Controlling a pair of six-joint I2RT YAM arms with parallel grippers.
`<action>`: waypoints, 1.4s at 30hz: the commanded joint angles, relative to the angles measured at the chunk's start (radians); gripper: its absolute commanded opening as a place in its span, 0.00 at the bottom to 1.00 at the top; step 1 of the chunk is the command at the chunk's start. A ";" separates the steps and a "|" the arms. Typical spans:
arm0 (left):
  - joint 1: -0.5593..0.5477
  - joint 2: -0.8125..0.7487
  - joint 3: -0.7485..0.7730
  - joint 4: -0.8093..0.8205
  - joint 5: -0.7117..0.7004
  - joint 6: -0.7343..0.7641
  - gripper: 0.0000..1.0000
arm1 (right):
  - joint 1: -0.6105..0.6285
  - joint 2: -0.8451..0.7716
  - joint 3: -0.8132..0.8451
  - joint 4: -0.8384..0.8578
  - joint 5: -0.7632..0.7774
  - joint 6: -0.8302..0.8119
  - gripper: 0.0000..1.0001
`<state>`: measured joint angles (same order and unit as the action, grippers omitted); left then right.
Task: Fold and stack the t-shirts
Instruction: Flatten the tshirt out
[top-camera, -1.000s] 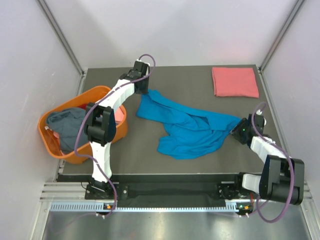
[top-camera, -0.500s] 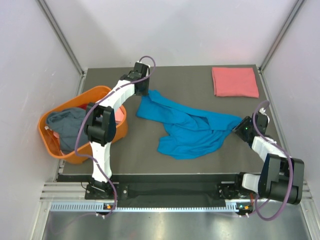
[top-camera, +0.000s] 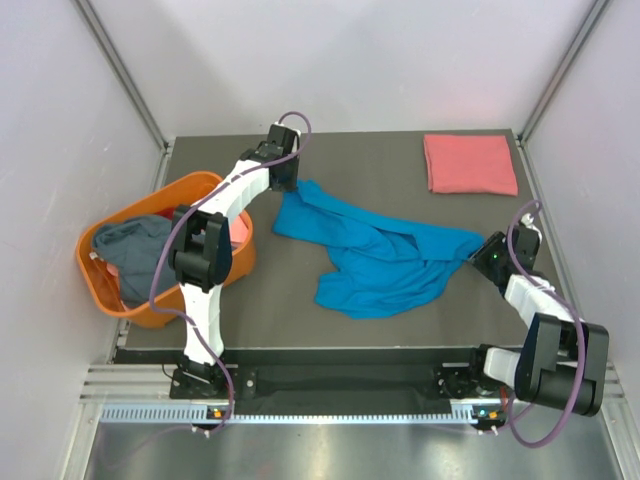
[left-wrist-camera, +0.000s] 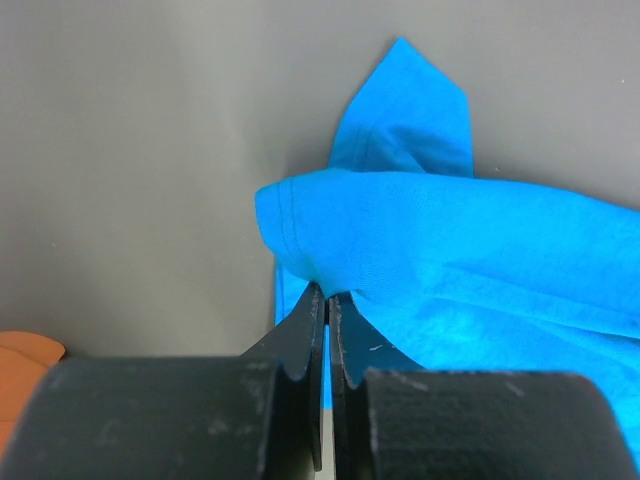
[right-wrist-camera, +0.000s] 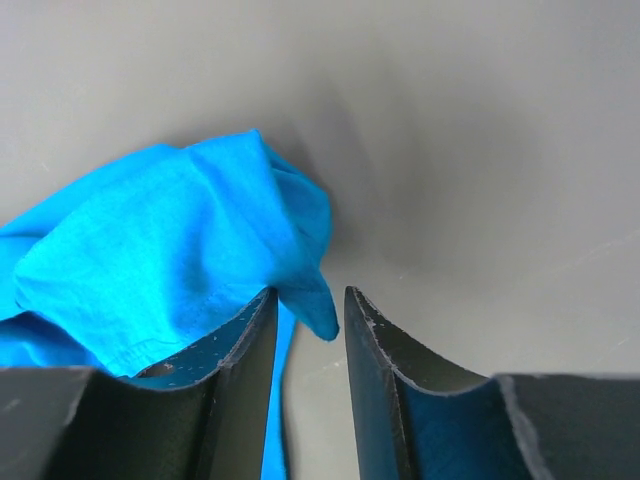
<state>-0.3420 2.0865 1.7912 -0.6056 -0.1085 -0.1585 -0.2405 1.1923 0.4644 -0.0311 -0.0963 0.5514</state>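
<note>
A bright blue t-shirt (top-camera: 375, 260) lies crumpled across the middle of the table. My left gripper (top-camera: 288, 186) is at its far left corner. In the left wrist view the left gripper (left-wrist-camera: 327, 295) is shut on a fold of the blue t-shirt (left-wrist-camera: 450, 250). My right gripper (top-camera: 472, 256) sits at the shirt's right tip. In the right wrist view the right gripper (right-wrist-camera: 310, 300) is open by a narrow gap. A pointed corner of the blue t-shirt (right-wrist-camera: 170, 240) hangs between the jaws and touches the left one. A folded salmon-pink t-shirt (top-camera: 470, 163) lies at the far right.
An orange basket (top-camera: 150, 310) stands at the table's left edge with a grey-blue t-shirt (top-camera: 135, 245) and a bit of pink cloth (top-camera: 241, 230) inside. The left arm reaches over the basket's right rim. Grey walls enclose the table on three sides.
The right gripper's jaws have narrowed around the shirt's right corner, and that arm has shifted slightly right. The left gripper and the shirt have not moved.
</note>
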 joint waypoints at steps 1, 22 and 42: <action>0.005 0.001 0.010 0.015 0.007 -0.004 0.00 | -0.014 -0.037 0.002 0.034 -0.010 -0.019 0.34; 0.001 -0.192 0.419 -0.158 0.049 -0.139 0.00 | -0.016 -0.180 0.667 -0.354 0.069 0.068 0.00; 0.000 -0.824 0.263 -0.117 0.354 -0.337 0.00 | -0.023 -0.270 1.505 -0.820 0.044 0.010 0.00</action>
<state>-0.3424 1.2781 2.0804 -0.6907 0.1783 -0.4614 -0.2512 0.9924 1.9083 -0.7338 -0.0750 0.5964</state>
